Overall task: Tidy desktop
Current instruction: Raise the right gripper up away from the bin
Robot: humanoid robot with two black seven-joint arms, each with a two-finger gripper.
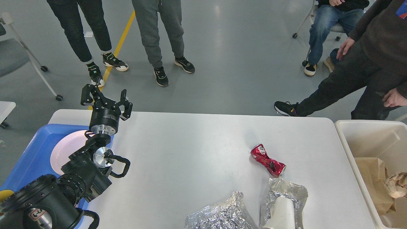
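No legible brand on the crushed red can [268, 160]; print too small to read. Dented and pinched at the waist, lying on its side on the smooth white desktop [190, 149], right of centre. Just beside it toward the near edge, two crinkled silver foil pieces: one crumpled wrapper [219, 214], one foil pouch [286, 198] around a white cup-like shape. Cream bin [353, 149] at the right edge, crumpled brown paper [373, 181] inside. Blue plastic tray [28, 156] at left, pale round plate [65, 149] in it. Left gripper [106, 98] raised, pointing up and away, empty, fingers spread apart above the desktop's far left corner.
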